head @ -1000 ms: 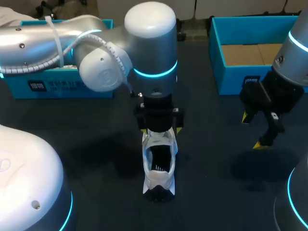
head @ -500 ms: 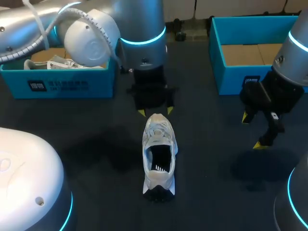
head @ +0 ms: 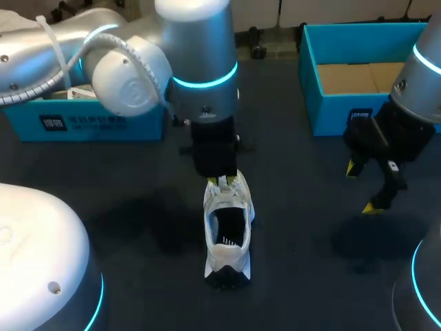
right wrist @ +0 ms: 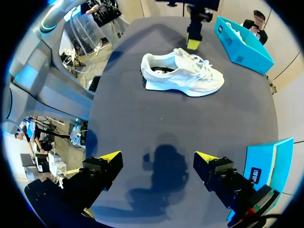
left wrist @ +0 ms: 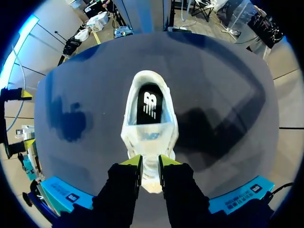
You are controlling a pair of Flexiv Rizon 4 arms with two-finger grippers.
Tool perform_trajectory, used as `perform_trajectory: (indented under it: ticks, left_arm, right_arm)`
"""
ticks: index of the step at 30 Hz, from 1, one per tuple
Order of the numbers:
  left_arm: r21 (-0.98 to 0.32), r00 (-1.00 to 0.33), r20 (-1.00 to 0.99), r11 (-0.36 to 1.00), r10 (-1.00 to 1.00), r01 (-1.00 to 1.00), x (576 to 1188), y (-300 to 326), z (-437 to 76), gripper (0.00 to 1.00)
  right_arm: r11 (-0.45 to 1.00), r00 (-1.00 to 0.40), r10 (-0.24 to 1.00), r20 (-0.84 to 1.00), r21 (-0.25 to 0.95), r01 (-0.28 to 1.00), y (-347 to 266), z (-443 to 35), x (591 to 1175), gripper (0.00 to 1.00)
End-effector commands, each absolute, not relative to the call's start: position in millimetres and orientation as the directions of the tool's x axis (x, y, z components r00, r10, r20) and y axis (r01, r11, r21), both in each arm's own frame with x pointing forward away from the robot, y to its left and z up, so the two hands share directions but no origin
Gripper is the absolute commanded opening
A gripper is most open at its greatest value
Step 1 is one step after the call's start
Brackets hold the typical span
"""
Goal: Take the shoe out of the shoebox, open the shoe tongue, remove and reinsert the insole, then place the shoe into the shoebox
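1. Desk (head: 138, 207): a dark surface carrying two blue shoeboxes and one shoe.
2. Shoe (head: 227, 238) (left wrist: 149, 128) (right wrist: 183, 76): white, standing upright on its sole at the middle of the desk, outside both boxes. Its heel points to the near edge and its laced front to the far edge. A dark insole (left wrist: 149, 92) lies in its opening.
3. Left shoebox (head: 83, 124) (right wrist: 242, 47): at the far left, partly hidden by the left arm. Something white (right wrist: 233, 26) shows inside it; what it is cannot be made out.
4. Right shoebox (head: 331, 114): at the far right, open at the top. Its brown cardboard floor (head: 351, 76) is in plain view.
5. Left claw (head: 222, 181) (left wrist: 150, 164) (right wrist: 192, 43): pointing straight down at the laced front of the shoe, on its far end. It is closing on the shoe.
6. Right claw (head: 363, 187) (right wrist: 156, 159): held above bare desk at the right, near the right shoebox and well apart from the shoe. Its yellow tips stand wide apart with nothing between them.
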State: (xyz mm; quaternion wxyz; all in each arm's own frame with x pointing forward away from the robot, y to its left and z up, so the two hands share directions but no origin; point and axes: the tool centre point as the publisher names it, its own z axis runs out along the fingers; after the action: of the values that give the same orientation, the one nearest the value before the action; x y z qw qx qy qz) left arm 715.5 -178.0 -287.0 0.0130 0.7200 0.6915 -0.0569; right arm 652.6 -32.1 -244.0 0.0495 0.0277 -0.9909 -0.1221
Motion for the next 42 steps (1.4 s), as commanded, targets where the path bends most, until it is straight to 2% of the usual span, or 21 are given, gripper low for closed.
perform_trajectory:
  ticks: [1,3,11,21,32,42]
  left_arm:
    - [-0.085,0.039,-0.094,-0.047,0.995,0.995,712.3,-190.0,-310.3,0.2]
    - [-0.108,0.042,-0.093,-0.052,0.995,0.993,706.9,-190.3,-316.0,0.18]
    - [-0.151,0.063,-0.069,-0.073,0.996,0.986,693.0,-185.8,-336.3,0.19]
    - [-0.115,0.064,-0.086,-0.073,0.994,0.991,697.4,-183.4,-310.9,0.2]
    - [-0.183,0.044,-0.071,-0.056,0.997,0.982,683.2,-184.6,-350.2,0.19]
    - [-0.129,0.035,-0.112,-0.049,0.993,0.99,687.8,-175.0,-302.3,0.24]
  right_arm:
    - [0.969,-0.994,-0.066,0.092,0.242,-0.042,-31.1,-245.0,653.1,1.0]
    - [0.969,-0.994,-0.066,0.092,0.242,-0.042,-31.1,-245.0,653.1,1.0]
    - [0.969,-0.994,-0.066,0.092,0.242,-0.042,-31.1,-245.0,653.1,1.0]
    - [0.969,-0.994,-0.066,0.092,0.242,-0.042,-31.1,-245.0,653.1,1.0]
    - [0.969,-0.994,-0.066,0.092,0.242,-0.042,-31.1,-245.0,653.1,1.0]
    - [0.969,-0.994,-0.066,0.092,0.242,-0.042,-31.1,-245.0,653.1,1.0]
